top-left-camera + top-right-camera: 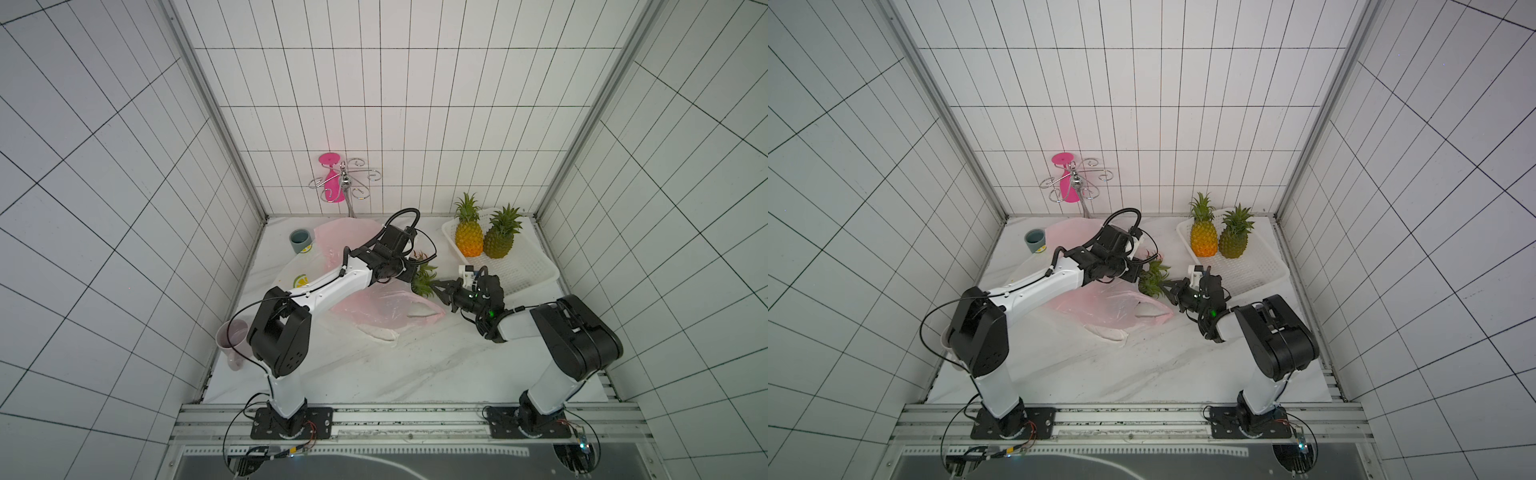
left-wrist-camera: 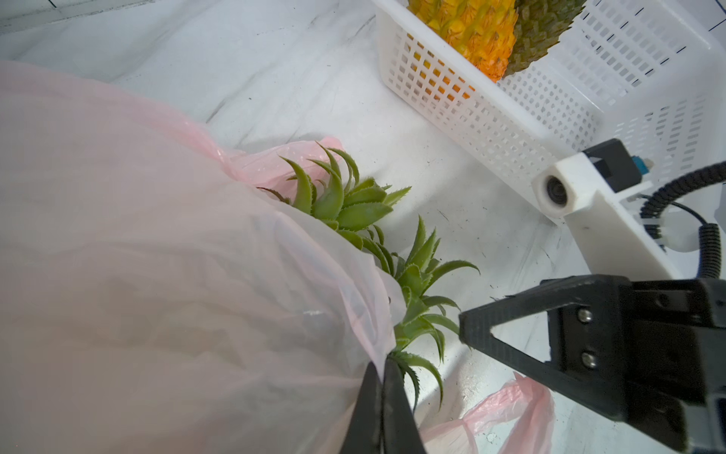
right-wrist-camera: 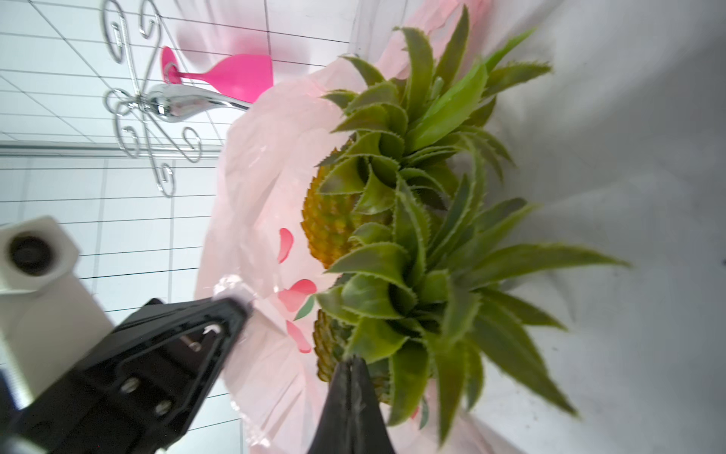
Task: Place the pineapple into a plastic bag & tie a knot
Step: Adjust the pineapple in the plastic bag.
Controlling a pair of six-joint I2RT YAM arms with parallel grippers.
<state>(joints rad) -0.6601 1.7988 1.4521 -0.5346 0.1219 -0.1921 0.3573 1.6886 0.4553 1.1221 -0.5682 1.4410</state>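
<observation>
The left gripper (image 2: 382, 371) pinches the pink bag (image 2: 157, 275); the right gripper (image 3: 351, 365) sits closed against the pineapple (image 3: 396, 243), at its leaves.

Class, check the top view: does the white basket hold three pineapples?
No: only a yellow pineapple and a green pineapple stand in the white basket.

no text or label can be read, as far as the blurred views show.

We see a pale pink bag (image 2: 157, 275) printed with red petals. The pineapple (image 3: 412, 236) has green leaves and golden-brown skin; the basket (image 2: 471, 114) is white lattice, the glass (image 3: 239, 76) magenta.
</observation>
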